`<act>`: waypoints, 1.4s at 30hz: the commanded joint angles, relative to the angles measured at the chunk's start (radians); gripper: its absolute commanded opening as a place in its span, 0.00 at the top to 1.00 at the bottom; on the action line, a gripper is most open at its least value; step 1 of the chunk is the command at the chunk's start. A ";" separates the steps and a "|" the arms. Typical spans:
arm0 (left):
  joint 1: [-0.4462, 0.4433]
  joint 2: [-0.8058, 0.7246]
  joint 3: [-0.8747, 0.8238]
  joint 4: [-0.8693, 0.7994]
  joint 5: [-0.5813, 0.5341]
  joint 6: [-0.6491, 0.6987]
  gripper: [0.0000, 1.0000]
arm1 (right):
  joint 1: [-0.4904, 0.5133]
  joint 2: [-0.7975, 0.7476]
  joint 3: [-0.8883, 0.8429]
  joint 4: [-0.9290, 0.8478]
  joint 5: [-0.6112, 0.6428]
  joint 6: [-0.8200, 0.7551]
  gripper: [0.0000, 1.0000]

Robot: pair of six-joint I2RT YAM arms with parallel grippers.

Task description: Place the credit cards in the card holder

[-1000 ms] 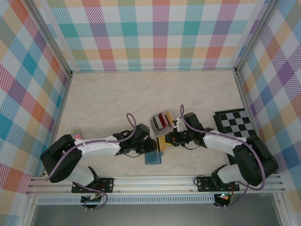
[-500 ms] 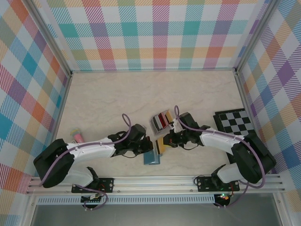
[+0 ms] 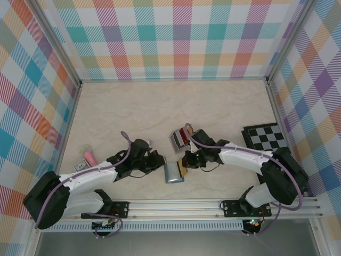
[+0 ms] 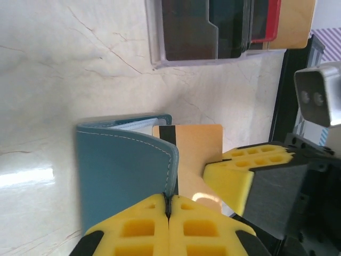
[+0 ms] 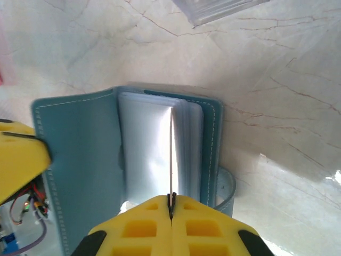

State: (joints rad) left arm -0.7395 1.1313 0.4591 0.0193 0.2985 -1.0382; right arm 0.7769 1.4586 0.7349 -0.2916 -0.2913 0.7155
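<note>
Left arm [image 3: 90,173]: it has pulled back toward its own side since a second ago and taken the left gripper [image 4: 168,202] with it. The card holder [image 3: 173,174] now lies spread open where it showed as a closed blue square. Your right gripper [image 5: 171,201] has crept in over it too.
Left gripper: pinched flat on the edge of the teal cover, pinning that flap open. Leave it clamped and don't tug any more.
Right gripper: clamped on the gold card [image 4: 198,152], which shows edge-on in the right wrist view, as a thin line over the pale sleeves [image 5: 145,152].
Card holder: flat on the table [image 3: 133,112] near the arm bases, between your two grippers. The snap tab [image 5: 226,186] sticks out on the side away from the left pinch.
Gold card: the black-stripe end sits right at the cover's edge. Can't tell whether it's actually inside a pocket yet.
Sleeves: floppy clear plastic, so my guess is they'll buckle under a hard push. Line the card's edge up with one sleeve mouth, keep it square, then slide it in slowly.
Rack [image 4: 153,53]: just beyond the holder and still holding the other credit cards [image 4: 192,26], black, red and gold. So there's plenty of task left.
Risk: if the card snags, the holder will probably skate out of the left pinch. Back off and re-aim rather than shove.
</note>
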 commanded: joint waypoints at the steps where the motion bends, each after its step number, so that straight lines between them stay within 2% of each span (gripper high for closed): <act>1: 0.029 -0.088 -0.004 -0.213 -0.020 0.095 1.00 | 0.010 0.026 0.024 -0.075 0.072 -0.028 0.98; 5: 0.049 -0.162 -0.029 -0.393 -0.059 0.167 1.00 | 0.013 0.034 0.035 -0.078 0.070 -0.033 0.98; 6: 0.051 -0.171 -0.043 -0.399 -0.059 0.172 0.96 | 0.013 0.032 0.039 -0.079 0.068 -0.034 0.98; 8: 0.051 -0.180 -0.064 -0.386 -0.047 0.168 0.83 | 0.013 0.032 0.042 -0.075 0.058 -0.034 0.98; 11: 0.051 -0.184 -0.075 -0.370 -0.035 0.167 0.72 | 0.015 0.025 0.046 -0.073 0.051 -0.028 0.98; 14: 0.051 -0.180 -0.082 -0.338 -0.026 0.168 0.68 | 0.015 0.012 0.048 -0.069 0.047 -0.023 0.98; 17: 0.051 -0.173 -0.080 -0.326 -0.019 0.177 0.73 | 0.015 -0.008 0.058 -0.090 0.061 -0.024 0.98; 23: 0.052 -0.149 -0.103 -0.181 0.011 0.170 0.94 | 0.010 -0.059 0.072 -0.147 0.136 -0.029 0.98; 28: 0.049 -0.086 -0.087 -0.114 0.009 0.162 0.99 | -0.002 -0.078 0.051 -0.167 0.168 -0.030 0.98; 31: 0.049 -0.047 -0.063 -0.129 0.005 0.168 1.00 | -0.010 -0.079 0.035 -0.146 0.140 -0.027 0.98; 33: 0.049 -0.063 -0.039 -0.181 -0.009 0.174 0.93 | -0.011 -0.086 0.028 -0.121 0.115 -0.018 0.98; 35: 0.049 -0.113 -0.043 -0.190 -0.031 0.145 0.91 | -0.009 -0.102 0.025 -0.095 0.095 -0.025 0.97; 36: 0.049 -0.152 -0.047 -0.194 -0.045 0.120 0.86 | -0.010 -0.104 0.033 -0.095 0.087 -0.034 0.97; 37: 0.049 -0.185 -0.055 -0.195 -0.053 0.096 0.77 | -0.010 -0.103 0.039 -0.092 0.073 -0.041 0.97; 38: 0.048 -0.226 -0.059 -0.203 -0.065 0.072 0.68 | -0.010 -0.101 0.041 -0.074 0.040 -0.050 0.97; 40: 0.045 -0.292 -0.058 -0.227 -0.087 0.053 0.58 | -0.008 -0.095 0.040 -0.037 -0.026 -0.049 0.97; 41: 0.043 -0.312 -0.050 -0.247 -0.094 0.049 0.48 | -0.008 -0.094 0.036 -0.003 -0.061 -0.039 0.97; 42: 0.042 -0.321 -0.040 -0.261 -0.090 0.049 0.45 | -0.008 -0.097 0.030 0.023 -0.091 -0.032 0.97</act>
State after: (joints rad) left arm -0.6971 0.8494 0.3870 -0.1829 0.2413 -0.9565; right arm 0.7712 1.3781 0.7704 -0.3584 -0.2623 0.6907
